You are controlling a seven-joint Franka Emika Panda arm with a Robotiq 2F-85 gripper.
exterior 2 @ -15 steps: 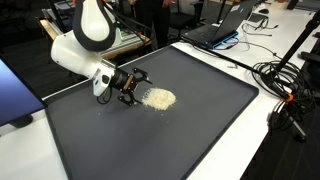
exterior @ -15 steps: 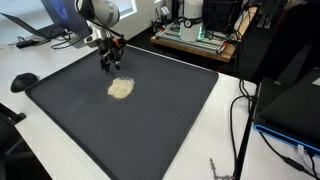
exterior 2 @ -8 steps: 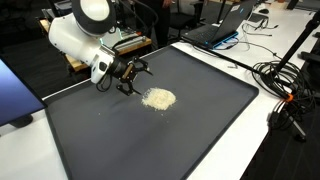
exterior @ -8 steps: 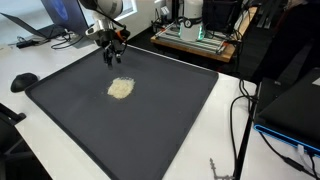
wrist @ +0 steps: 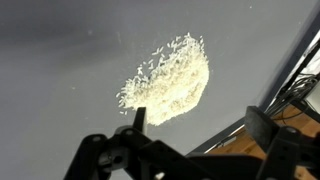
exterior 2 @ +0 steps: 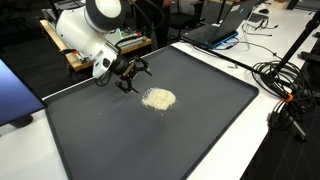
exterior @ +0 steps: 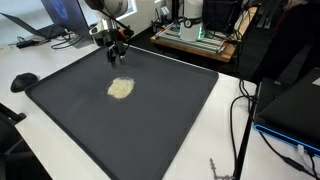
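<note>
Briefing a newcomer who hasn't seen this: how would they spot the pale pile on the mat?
A large dark mat covers most of the white table. Toward its middle, close to the open gripper, lies a small heap of pale grains. It is the only pale heap on the dark surface.

A pale heap of rice grains (loose, spread flat) lies on the dark mat.

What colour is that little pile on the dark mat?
The pile is pale cream, off-white; the wrist view shows it best.
</note>
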